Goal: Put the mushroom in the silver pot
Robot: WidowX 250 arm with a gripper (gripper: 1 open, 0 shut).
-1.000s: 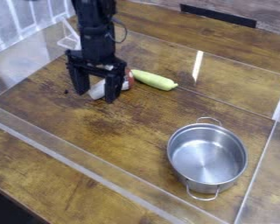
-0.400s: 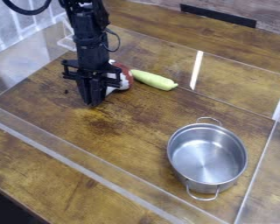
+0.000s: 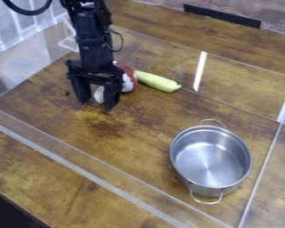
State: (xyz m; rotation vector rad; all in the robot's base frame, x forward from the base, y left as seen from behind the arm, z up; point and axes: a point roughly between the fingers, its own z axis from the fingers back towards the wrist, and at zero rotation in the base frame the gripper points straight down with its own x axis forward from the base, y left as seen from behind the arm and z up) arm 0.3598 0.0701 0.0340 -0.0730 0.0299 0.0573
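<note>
Camera view: mushroom [image 3: 110,85] on table between wide-spread fingers [image 3: 83,89].

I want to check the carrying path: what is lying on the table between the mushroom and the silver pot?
In the camera view nothing lies between the mushroom and the silver pot: only bare wooden table. The yellow-green vegetable sits off to the side.

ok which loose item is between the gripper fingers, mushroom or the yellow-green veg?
The mushroom: white stem, red-brown cap, between the open gripper's fingers. The yellow-green vegetable lies clear to the side.
</note>
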